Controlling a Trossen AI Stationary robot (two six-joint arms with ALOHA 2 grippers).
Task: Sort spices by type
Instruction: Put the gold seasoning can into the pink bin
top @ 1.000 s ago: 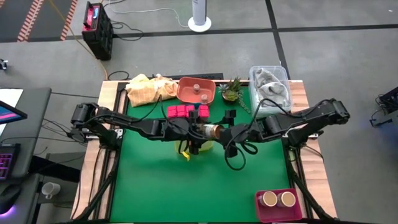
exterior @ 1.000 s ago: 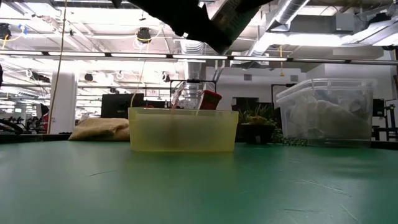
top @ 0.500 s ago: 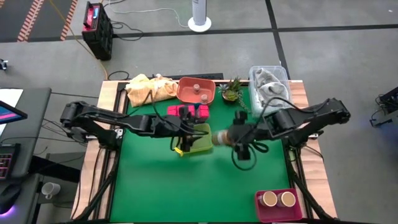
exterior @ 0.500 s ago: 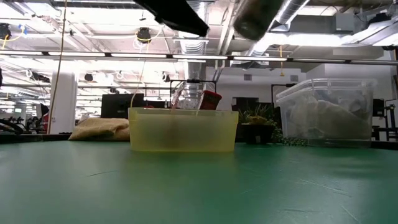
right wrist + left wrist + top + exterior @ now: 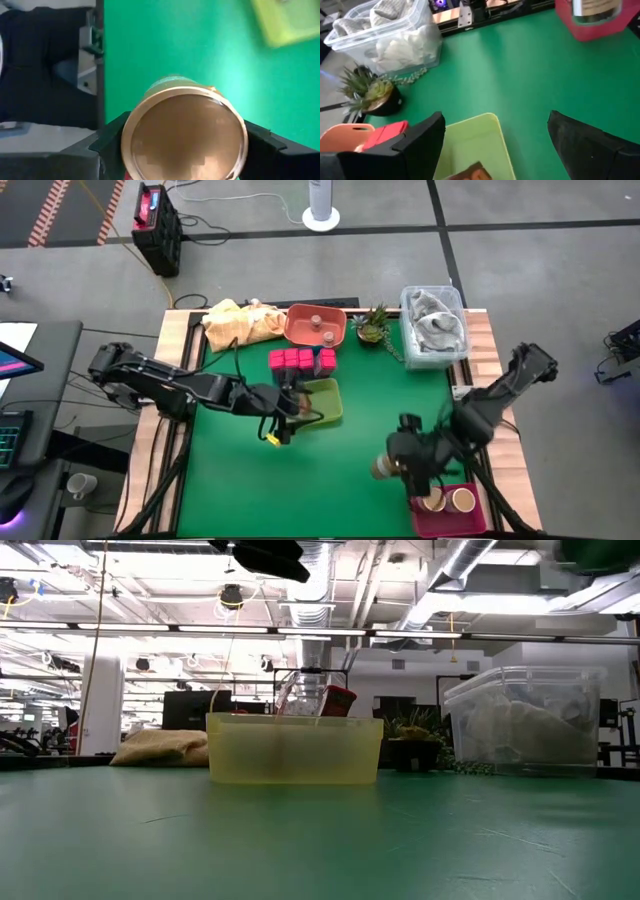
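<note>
My right gripper (image 5: 397,464) is shut on a short tan round jar (image 5: 382,469), above the green mat just left of the pink tray (image 5: 428,522), where two more tan jars (image 5: 447,500) stand. My left gripper (image 5: 283,411) is open and empty over the near-left part of the yellow-green bin (image 5: 320,402); the left wrist view (image 5: 502,150) shows a brown piece (image 5: 470,175) in the bin. Several bright pink blocks (image 5: 300,360) lie in a row behind the bin. Small round pieces sit in the orange tray (image 5: 303,332). My right gripper pinches the jar's round side wall (image 5: 131,131) between its two fingers, one on either side. The jar's flat round end (image 5: 185,137) faces the wrist camera. In the high view the jar lies on its side and sticks out toward the table's left, lifted clear of the mat.
A clear open box (image 5: 434,326) stands at the far right, a small spiky plant (image 5: 372,325) beside it and a yellow cloth (image 5: 240,320) at the far left. Bare green mat (image 5: 300,490) lies between the bin and the near edge.
My right gripper has carried the tan jar from the middle of the table, where it met my left gripper over the bin, toward the near right edge and the pink tray. My left gripper has drawn back toward the table's left and near edge.
</note>
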